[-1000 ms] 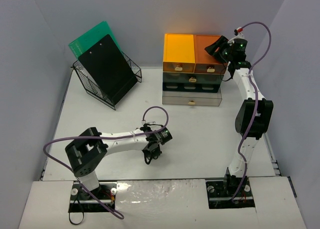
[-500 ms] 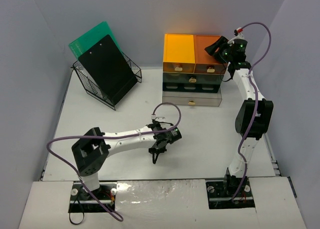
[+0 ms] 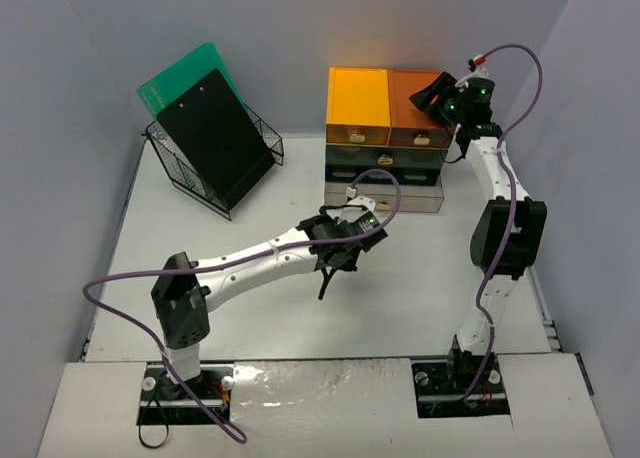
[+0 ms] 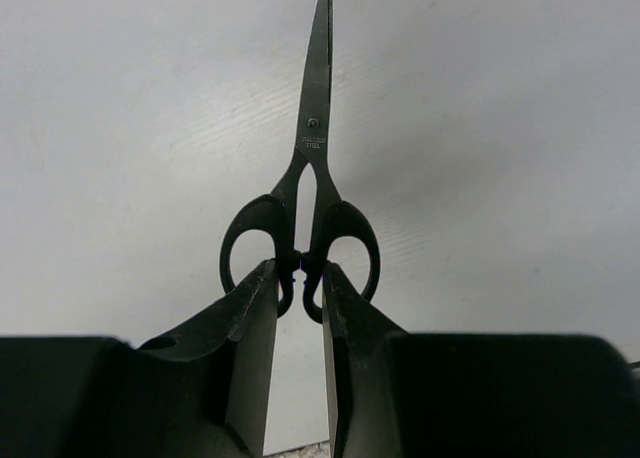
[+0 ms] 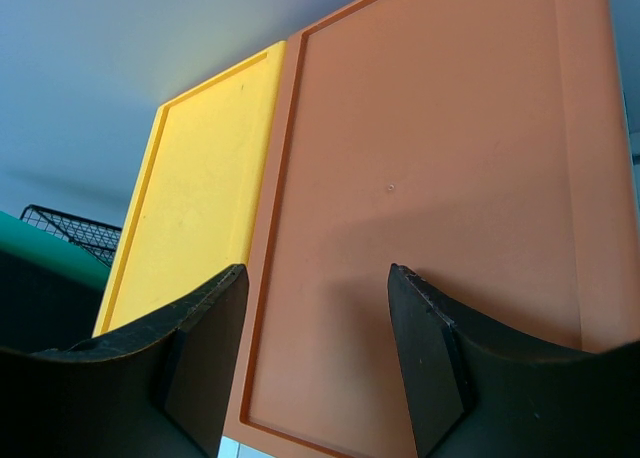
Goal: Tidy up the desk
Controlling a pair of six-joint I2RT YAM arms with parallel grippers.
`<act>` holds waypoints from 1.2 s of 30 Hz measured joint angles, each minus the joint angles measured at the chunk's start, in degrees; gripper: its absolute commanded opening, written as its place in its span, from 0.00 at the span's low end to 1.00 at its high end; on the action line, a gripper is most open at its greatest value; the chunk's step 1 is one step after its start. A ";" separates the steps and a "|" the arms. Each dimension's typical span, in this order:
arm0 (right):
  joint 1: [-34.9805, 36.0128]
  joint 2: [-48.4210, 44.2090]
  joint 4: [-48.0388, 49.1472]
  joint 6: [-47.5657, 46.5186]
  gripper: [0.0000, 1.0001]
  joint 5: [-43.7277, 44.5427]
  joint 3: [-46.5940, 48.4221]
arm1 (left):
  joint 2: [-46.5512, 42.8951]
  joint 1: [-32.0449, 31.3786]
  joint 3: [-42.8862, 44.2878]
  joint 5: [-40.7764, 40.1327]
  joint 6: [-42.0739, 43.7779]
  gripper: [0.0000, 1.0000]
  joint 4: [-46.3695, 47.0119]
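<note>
One pair of scissors [image 4: 315, 128] in left jaws' grip, tips outward; right jaws apart.

on the desk [image 3: 425, 268], the wire basket [image 3: 262, 138] with clipboards [image 3: 215, 138] sits back left, the drawer unit [image 3: 357, 98] back right; scissors [image 4: 313, 143] hang before it.

Ahead of the left gripper [image 4: 298, 270], the scissors [image 4: 314, 148] lose their tip past the top edge, and the lower outer parts of the handle loops hide behind its fingers. Beyond the right gripper [image 5: 316, 273], the orange drawer top [image 5: 440, 178] is cut off at the right edge. Far to the left, only a corner of the wire basket [image 5: 70, 230] shows.
</note>
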 measured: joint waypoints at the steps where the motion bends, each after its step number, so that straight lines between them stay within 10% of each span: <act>1: 0.00 -0.02 -0.02 0.00 0.56 -0.01 0.01 | 0.73 0.65 1.71 1.47 2.81 0.00 0.80; 23: 0.52 -1.55 -2.38 -2.22 0.56 1.74 -0.42 | 28.92 20.33 50.31 33.92 47.81 0.00 -13.00; 36: 2.26 -2.20 -4.32 -3.64 0.56 5.19 -0.33 | 31.40 23.72 51.86 41.68 55.84 0.00 -14.91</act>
